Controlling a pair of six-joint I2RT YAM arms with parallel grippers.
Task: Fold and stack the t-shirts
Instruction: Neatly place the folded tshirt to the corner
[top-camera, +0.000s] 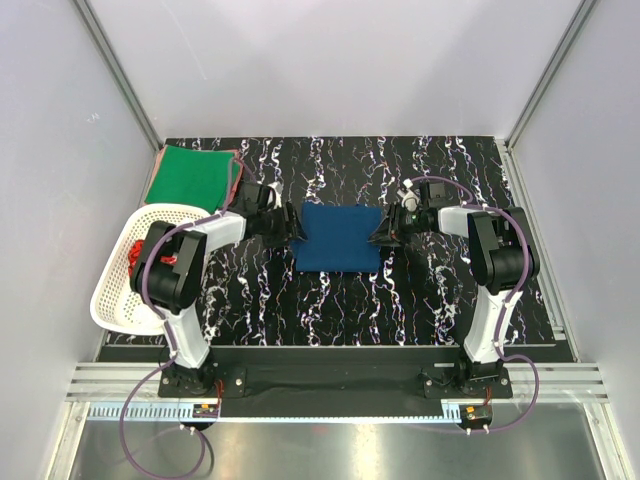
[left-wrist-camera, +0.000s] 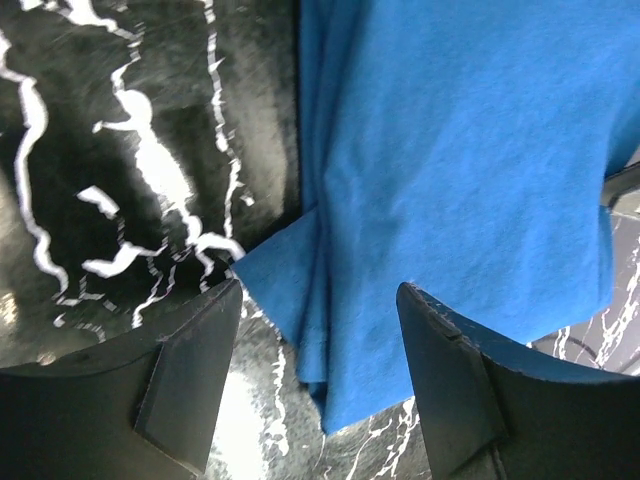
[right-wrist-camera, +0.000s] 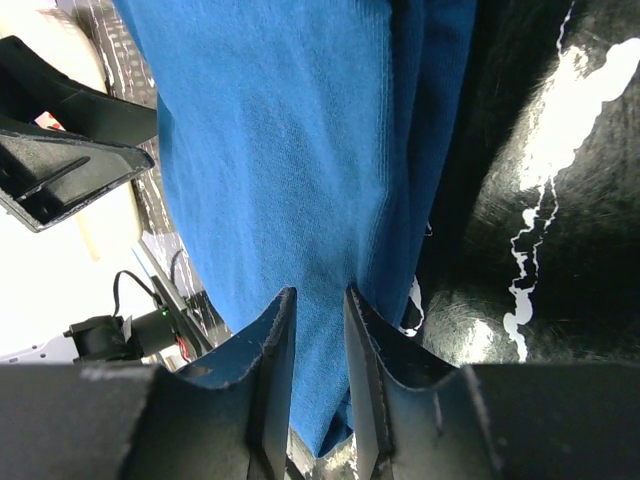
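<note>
A blue t-shirt (top-camera: 340, 238) lies folded into a rectangle in the middle of the black marbled table. My left gripper (top-camera: 293, 228) is at its left edge, open, jaws wide apart near the middle of that edge, gripping nothing (left-wrist-camera: 320, 290). My right gripper (top-camera: 381, 234) is at the right edge, its jaws (right-wrist-camera: 320, 292) closed narrow on the folded edge of the blue cloth (right-wrist-camera: 290, 150). A green t-shirt (top-camera: 190, 175) lies folded at the back left on a reddish-pink one, of which only an edge shows (top-camera: 237, 172). A red shirt (top-camera: 133, 258) lies in the basket.
The white lattice basket (top-camera: 110, 290) stands at the left table edge beside the left arm. Grey walls close in the left, back and right. The left gripper's fingers also show in the right wrist view (right-wrist-camera: 70, 150).
</note>
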